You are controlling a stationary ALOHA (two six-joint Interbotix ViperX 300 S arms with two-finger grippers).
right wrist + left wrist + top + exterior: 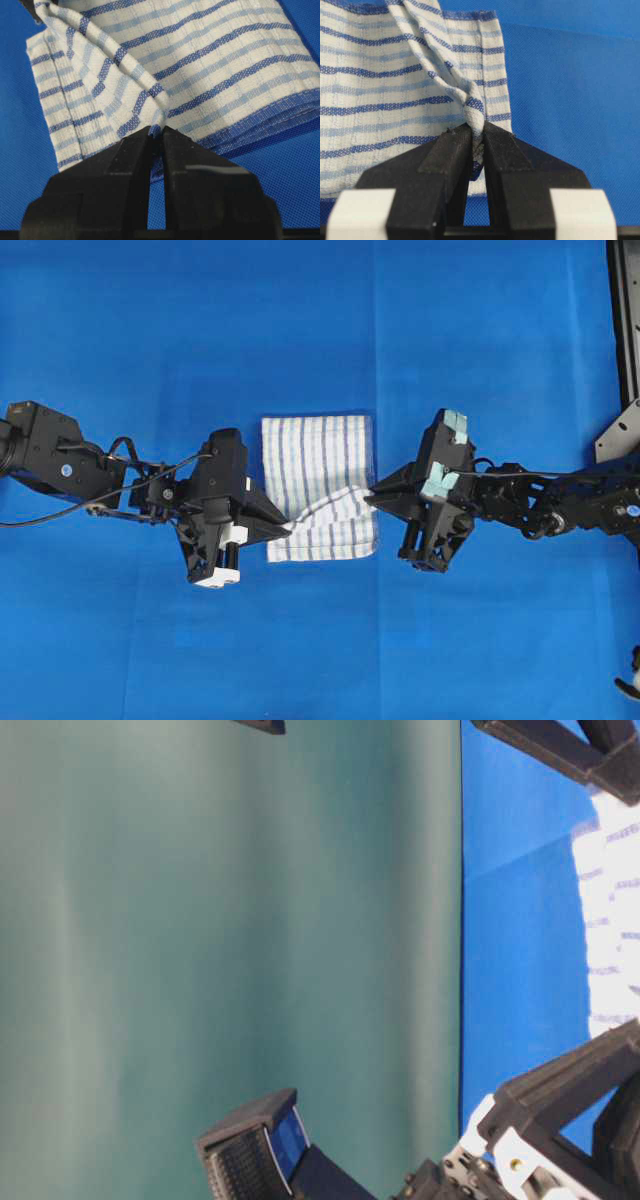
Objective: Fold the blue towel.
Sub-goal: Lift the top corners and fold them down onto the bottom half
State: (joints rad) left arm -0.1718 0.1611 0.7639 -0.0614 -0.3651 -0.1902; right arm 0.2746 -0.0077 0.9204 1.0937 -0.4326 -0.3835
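With our left end effector (476,140) and right end effector (155,134) both pinching the blue towel (318,465), uneven lifting could skew the fold.

Your blue towel (318,465) is white woven cloth crossed by thin dark-blue and paler blue stripes, with a dark-blue hem along its edge. Under it you see the worktop (300,330) in plain, saturated blue. The left end effector (290,527) and right end effector (368,494) are both matte black; at the frame's bottom, the left wrist view shows white patches on the left one.
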